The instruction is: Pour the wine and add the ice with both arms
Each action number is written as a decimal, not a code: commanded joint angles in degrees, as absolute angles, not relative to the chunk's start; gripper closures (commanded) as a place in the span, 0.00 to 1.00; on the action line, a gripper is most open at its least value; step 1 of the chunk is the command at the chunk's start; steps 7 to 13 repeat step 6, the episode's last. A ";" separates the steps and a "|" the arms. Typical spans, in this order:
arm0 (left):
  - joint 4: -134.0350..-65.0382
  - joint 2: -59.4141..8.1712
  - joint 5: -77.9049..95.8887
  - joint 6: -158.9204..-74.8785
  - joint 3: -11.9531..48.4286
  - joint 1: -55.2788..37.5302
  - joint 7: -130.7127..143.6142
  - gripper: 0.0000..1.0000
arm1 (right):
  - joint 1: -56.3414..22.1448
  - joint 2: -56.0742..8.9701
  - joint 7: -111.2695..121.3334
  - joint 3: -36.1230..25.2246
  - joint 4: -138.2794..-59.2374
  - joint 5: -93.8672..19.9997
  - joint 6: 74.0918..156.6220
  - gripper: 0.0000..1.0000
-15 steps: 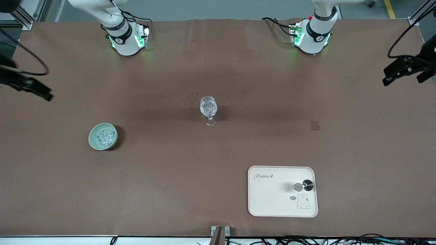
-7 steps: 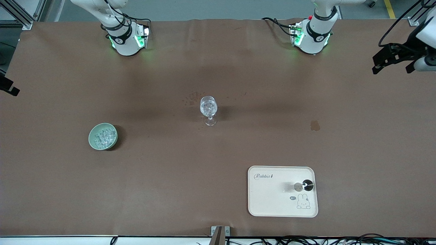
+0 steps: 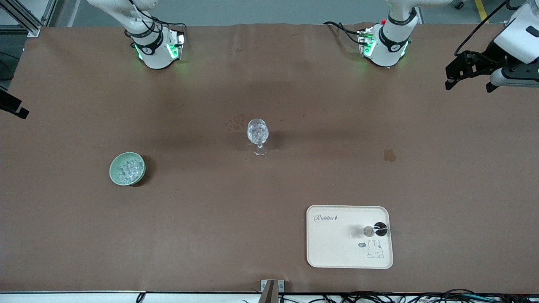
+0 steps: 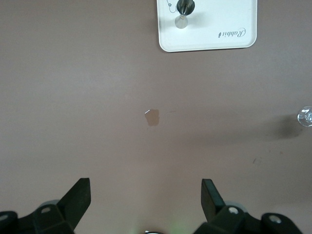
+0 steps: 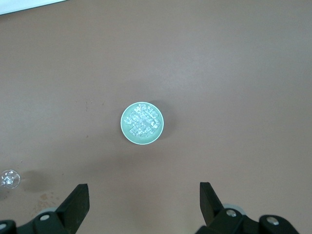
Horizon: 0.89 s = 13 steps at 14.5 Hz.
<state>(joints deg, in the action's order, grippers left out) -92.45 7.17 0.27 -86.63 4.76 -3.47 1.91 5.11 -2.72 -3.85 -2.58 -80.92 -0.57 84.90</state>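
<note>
A small shiny metal cup point(image 3: 374, 229) stands on a cream tray point(image 3: 332, 244) near the front camera, toward the left arm's end; its contents are not discernible. It also shows in the left wrist view point(image 4: 183, 14). Clear ice cubes point(image 3: 127, 169) fill a pale green bowl point(image 3: 113, 173) toward the right arm's end, also seen in the right wrist view point(image 5: 142, 121). A clear stemmed glass point(image 3: 257, 134) stands mid-table. My left gripper point(image 3: 468, 86) is open, high over the table's edge at its own end. My right gripper point(image 5: 144, 195) is open, high up, with the bowl in its view.
A small pale stain point(image 3: 389, 155) marks the brown table cover between the glass and the left arm's end. The arm bases point(image 3: 156, 46) stand along the table's edge farthest from the front camera. Only a black tip of the right gripper point(image 3: 12, 107) shows at the front view's edge.
The left gripper has moved in over the table from its end. The right gripper has drawn back until it is almost out of the front view. The objects have not moved.
</note>
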 commanded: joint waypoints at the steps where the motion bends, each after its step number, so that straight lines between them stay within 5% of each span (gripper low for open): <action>1: -92.46 7.21 -0.08 -87.10 4.75 -3.34 1.05 0.00 | 5.27 -1.32 -3.43 -2.20 -82.18 -1.05 84.90 0.00; 13: -92.29 7.29 -1.32 -87.01 4.66 -2.99 2.29 0.00 | 4.75 -1.32 -3.43 -2.20 -82.18 -1.05 84.90 0.00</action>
